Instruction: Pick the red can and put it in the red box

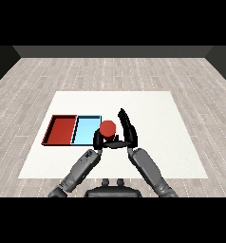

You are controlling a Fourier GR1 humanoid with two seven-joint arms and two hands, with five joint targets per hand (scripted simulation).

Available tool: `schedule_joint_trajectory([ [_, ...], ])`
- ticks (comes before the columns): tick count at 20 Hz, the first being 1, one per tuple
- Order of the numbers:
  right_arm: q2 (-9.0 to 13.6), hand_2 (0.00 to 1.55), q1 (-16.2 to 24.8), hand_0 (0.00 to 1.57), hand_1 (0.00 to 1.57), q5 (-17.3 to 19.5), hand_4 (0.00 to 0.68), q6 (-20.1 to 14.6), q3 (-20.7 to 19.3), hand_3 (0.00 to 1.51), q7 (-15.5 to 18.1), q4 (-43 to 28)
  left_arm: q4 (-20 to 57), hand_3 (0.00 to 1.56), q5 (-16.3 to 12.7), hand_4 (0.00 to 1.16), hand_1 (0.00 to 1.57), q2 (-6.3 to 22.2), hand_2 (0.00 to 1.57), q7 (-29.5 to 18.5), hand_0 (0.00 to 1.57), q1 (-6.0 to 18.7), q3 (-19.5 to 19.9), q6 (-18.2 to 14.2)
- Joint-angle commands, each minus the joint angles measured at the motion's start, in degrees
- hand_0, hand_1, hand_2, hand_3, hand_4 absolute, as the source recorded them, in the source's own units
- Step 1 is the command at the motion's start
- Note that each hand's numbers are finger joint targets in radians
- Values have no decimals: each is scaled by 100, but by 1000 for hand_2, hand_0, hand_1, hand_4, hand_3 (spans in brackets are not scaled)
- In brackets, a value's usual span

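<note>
From my station I see both grey forearms reaching in from the near edge of the white table and meeting near its middle. My left hand sits low, just at the near right corner of the light blue tray, and its fingers appear to curl against the left side of the red can. My right hand stands on the can's other side with its fingers straight and pointing up and away from me, flat toward the can rather than wrapped round it. Whether it touches the can I cannot tell.

The red can sits between the two hands, just beside the right edge of the light blue tray, top facing me. I cannot tell whether it rests on the table or is lifted.

The red tray lies to the left of the blue one, the two touching side by side toward the table's left edge. Beyond the table runs a pale wood-plank floor, ending at a dark wall.
</note>
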State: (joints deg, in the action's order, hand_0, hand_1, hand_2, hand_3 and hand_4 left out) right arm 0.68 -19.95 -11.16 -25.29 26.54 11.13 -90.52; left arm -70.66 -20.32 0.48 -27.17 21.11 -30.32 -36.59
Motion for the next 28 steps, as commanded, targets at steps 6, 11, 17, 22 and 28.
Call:
schedule_joint_trajectory([
  [6,404,0,615,0,0,3,0,388,-567,0,-266,-1211,-48,1468,288,1128,1571,256,1562,-1,1571,1,554,201],
  [11,830,0,1513,0,0,-503,0,1001,-1001,0,-101,-1811,-96,1484,419,1139,1571,325,1571,473,1571,307,906,147],
  [17,1207,0,2091,0,0,-935,0,1434,-1690,0,254,-1528,-781,1486,266,1125,1571,1628,1571,1307,1571,246,1617,338],
  [22,1147,0,2526,0,0,-902,0,1400,-1731,0,331,-1674,-634,1490,603,1120,1571,2470,1571,1697,1571,7,1875,413],
  [28,1217,0,2596,0,0,-1116,0,1786,-1973,0,635,-1180,1274,1496,810,1111,1571,2972,1555,1865,1571,154,2082,851],
])
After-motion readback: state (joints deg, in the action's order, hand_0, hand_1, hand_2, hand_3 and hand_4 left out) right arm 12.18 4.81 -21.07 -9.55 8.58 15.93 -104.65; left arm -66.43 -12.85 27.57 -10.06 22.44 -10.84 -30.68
